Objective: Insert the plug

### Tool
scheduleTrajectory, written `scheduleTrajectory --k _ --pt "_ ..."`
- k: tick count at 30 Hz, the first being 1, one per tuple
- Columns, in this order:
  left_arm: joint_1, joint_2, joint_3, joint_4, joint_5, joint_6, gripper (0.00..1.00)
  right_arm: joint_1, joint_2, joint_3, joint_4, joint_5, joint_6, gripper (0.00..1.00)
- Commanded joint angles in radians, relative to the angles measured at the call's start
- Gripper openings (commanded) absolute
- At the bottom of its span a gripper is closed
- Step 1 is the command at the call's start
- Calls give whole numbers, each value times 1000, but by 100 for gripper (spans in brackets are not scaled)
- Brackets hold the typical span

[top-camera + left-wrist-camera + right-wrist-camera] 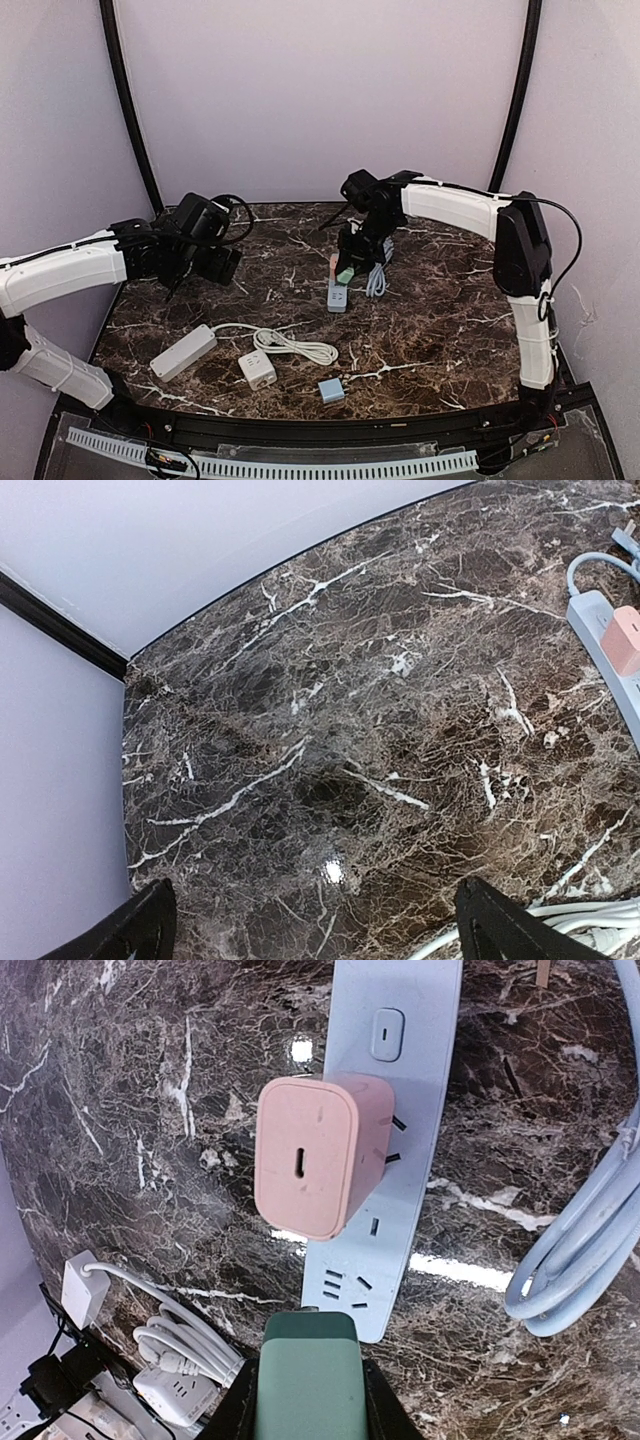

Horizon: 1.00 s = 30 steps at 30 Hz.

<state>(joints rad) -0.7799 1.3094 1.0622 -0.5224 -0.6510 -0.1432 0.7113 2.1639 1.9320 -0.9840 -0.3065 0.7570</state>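
Green plug (pixel 306 1385), blocky, nearest the right wrist lens: clamped on both flanks by the right gripper (pixel 308 1412), fingers closed against it, hanging over the end of the pale blue power strip (pixel 415 1080) beside the last group of slots; whether it touches the strip cannot be told. Table (pixel 450 330): dark brown marble with white veining, straight far edge, pale walls behind. Left gripper (pixel 315 932): over bare marble at the left rear, well apart from the strip, fingertips (pixel 140 932) spread wide with nothing between them. Pale blue power strip: lies flat near the table's middle, one rocker switch on its face, several socket groups along its length. White power strip (pixel 183 352): lies at the front left, angled. White cable (pixel 300 347): loosely coiled between the white strip and the table's centre. Pale blue cable (pixel 575 1260): looped just beside the blue strip. Pink adapter (pixel 318 1155): stands on the blue strip's middle section, one slot port on its top, two of the strip's slots showing at its side. White cube socket (pixel 258 368): front centre, touching the white cable. Blue cube (pixel 331 390): small, near the front edge.
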Motion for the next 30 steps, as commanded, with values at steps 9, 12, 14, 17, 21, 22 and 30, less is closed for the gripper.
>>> scheduleTrajectory --k 9,12,14,17,21,22,30 --pt "43 -85 -65 124 -95 106 99 48 72 35 38 43 37 0" --pt "50 -94 -77 128 -93 121 99 48 75 35 41 56 39 0" --pt "52 -101 -85 131 -85 127 99 48 73 29 41 64 42 0" --pt "54 -106 -94 138 -78 136 99 48 71 15 42 76 40 0" --pt "57 -98 -94 144 -75 137 99 48 65 0 38 87 38 0" --pt "58 -95 -92 146 -75 137 99 47 65 -2 38 86 38 0" --pt "65 -81 -97 158 -69 172 99 48 68 -17 43 81 41 0"
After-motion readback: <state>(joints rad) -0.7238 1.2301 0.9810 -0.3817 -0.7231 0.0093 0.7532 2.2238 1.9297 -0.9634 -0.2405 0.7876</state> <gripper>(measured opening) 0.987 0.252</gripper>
